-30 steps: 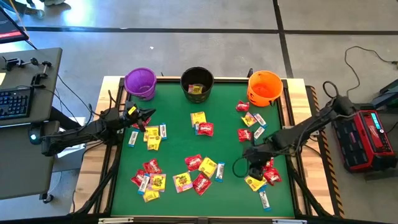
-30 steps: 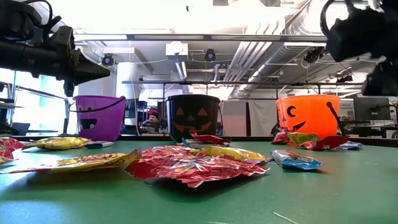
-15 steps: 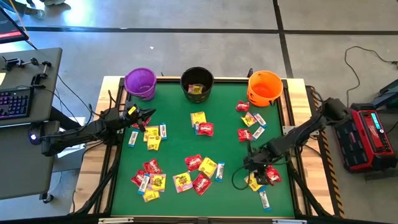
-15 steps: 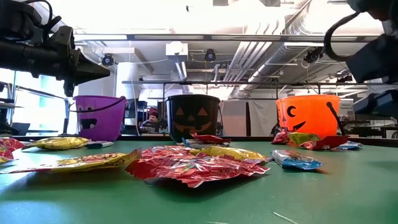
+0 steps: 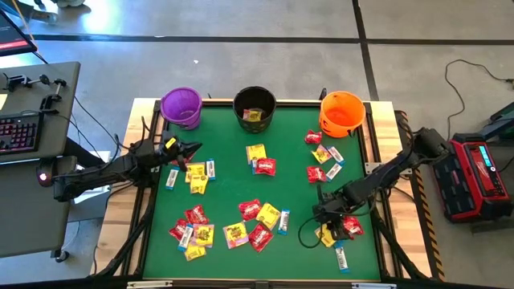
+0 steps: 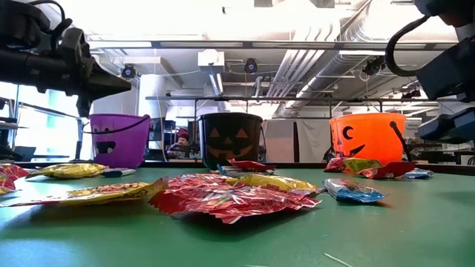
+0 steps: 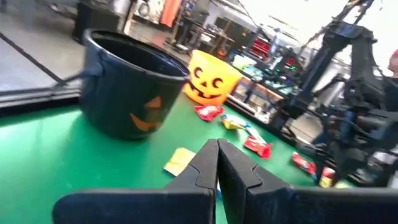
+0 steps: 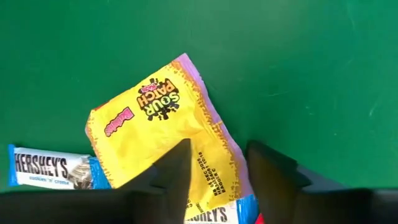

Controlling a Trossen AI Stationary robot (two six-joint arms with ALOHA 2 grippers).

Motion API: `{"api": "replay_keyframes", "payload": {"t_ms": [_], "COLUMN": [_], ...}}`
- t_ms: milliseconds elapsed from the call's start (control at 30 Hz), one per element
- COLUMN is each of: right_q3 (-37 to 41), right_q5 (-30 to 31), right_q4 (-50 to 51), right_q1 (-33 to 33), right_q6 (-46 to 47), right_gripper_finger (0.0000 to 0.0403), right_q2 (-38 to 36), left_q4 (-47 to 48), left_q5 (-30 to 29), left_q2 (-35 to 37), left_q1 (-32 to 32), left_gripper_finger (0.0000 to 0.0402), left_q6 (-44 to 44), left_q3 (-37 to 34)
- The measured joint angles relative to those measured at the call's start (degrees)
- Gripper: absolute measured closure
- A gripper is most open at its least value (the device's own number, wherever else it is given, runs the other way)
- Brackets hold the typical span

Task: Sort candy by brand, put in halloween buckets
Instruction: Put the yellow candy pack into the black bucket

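Right hand low over candy cluster at desk's right front, fingers astride yellow packet, apart, not yet clamped; white-and-blue bar just beside packet. Left hand closed, empty, hovering at left rear near purple bucket. Black bucket holds 1 yellow packet; orange bucket at right rear. Remaining red, yellow, white-and-blue candy scattered across green desk.

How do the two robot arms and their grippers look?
Both arms are dark, slim and jointed, with black cables looping beside them. The left gripper has two black, angular fingers tapering to a point. The right gripper has two black, blocky fingers. A small yellow-orange marking sits near the left arm's wrist.
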State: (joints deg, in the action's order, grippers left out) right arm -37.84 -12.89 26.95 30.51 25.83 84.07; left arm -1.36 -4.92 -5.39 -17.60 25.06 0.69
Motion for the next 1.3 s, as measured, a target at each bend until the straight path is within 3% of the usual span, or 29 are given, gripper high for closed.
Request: {"api": "replay_keyframes", "payload": {"t_ms": [133, 267, 600, 767, 933, 1300], "right_q3": [0.02, 0.04, -0.14, -4.2, -8.96, -9.62], "right_q5": [-2.16, -3.47, -4.16, -2.64, -1.28, -2.84], "right_q4": [-0.36, -1.29, -4.98, -1.24, 7.96, 8.39], "right_q1": [-0.37, -1.0, -2.4, -2.41, -2.41, -2.35], "right_q6": [2.07, 4.58, 14.11, 16.35, 17.77, 16.49], "right_gripper_finger": [0.0339, 0.0395, 0.04, 0.04, 0.0373, 0.0209], "right_q2": [0.02, 0.04, -1.82, -4.11, -4.24, 0.02], "left_q4": [0.26, 0.28, 0.21, -0.7, -0.76, -0.79], "left_q5": [4.14, 4.71, 7.98, 13.14, 13.61, 13.03], "left_q2": [0.0, 0.0, -0.02, -0.02, -0.07, -1.86], "left_q1": [0.01, 0.02, 0.04, 0.04, 0.06, 0.06], "left_gripper_finger": [0.0401, 0.0401, 0.0401, 0.0399, 0.0398, 0.0398], "left_q6": [0.39, 0.38, -4.09, -4.11, -2.64, -1.16], "left_q3": [0.0, 0.0, 0.0, 0.0, 0.0, 0.0]}}
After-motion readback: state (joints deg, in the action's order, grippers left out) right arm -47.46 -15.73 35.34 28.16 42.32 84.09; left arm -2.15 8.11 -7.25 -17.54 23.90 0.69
